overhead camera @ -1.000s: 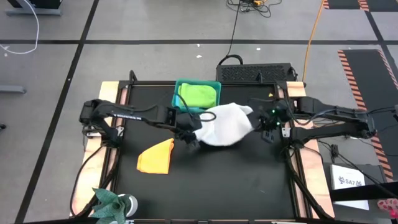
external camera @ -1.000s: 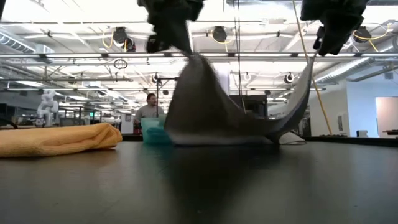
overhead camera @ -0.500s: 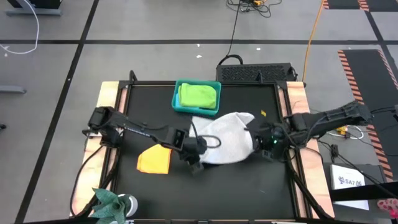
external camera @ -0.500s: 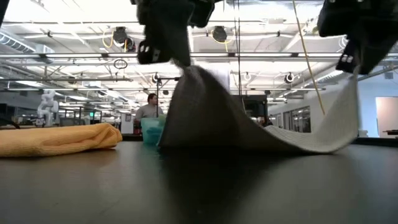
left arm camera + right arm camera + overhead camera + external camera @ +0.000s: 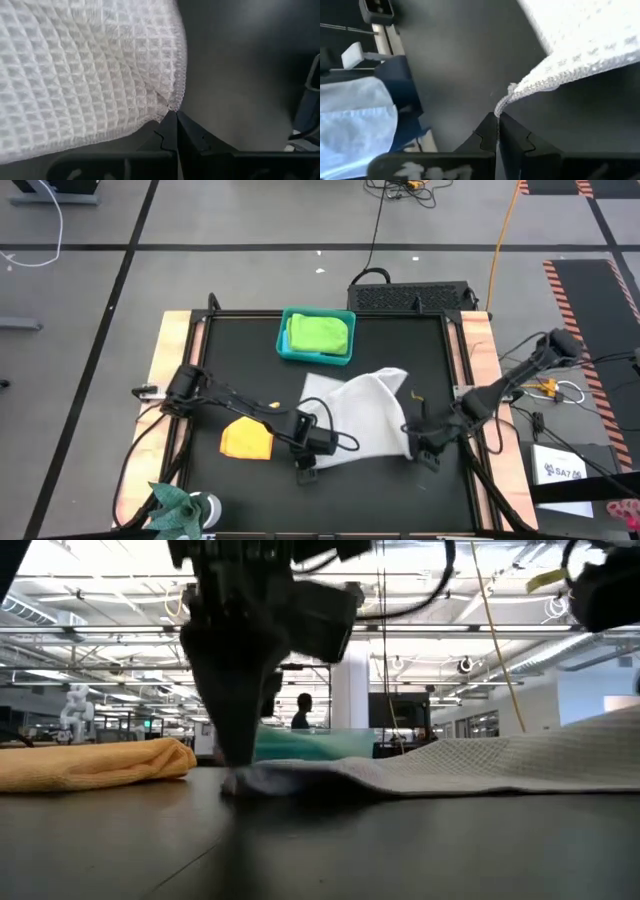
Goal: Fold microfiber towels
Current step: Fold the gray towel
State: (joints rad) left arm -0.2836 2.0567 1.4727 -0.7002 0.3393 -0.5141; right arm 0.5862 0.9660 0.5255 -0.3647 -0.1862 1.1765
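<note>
Left claw (image 5: 306, 470) and right claw (image 5: 428, 457) each pinch a near corner of the grey towel (image 5: 358, 415), held wide apart, presumably to lay it flat on the bench (image 5: 240, 345) for folding.

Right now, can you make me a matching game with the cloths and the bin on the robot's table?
Things:
1. light grey towel
2. orange-yellow towel
3. lime green towel
4. teal bin

Places or states:
A. folded, lying alone beside the left arm
B. sits at the table's far edge
C. lies inside the bin
D. pinched at two corners by the left gripper and right gripper

Pairs: 1-D, 2-A, 3-C, 4-B
</note>
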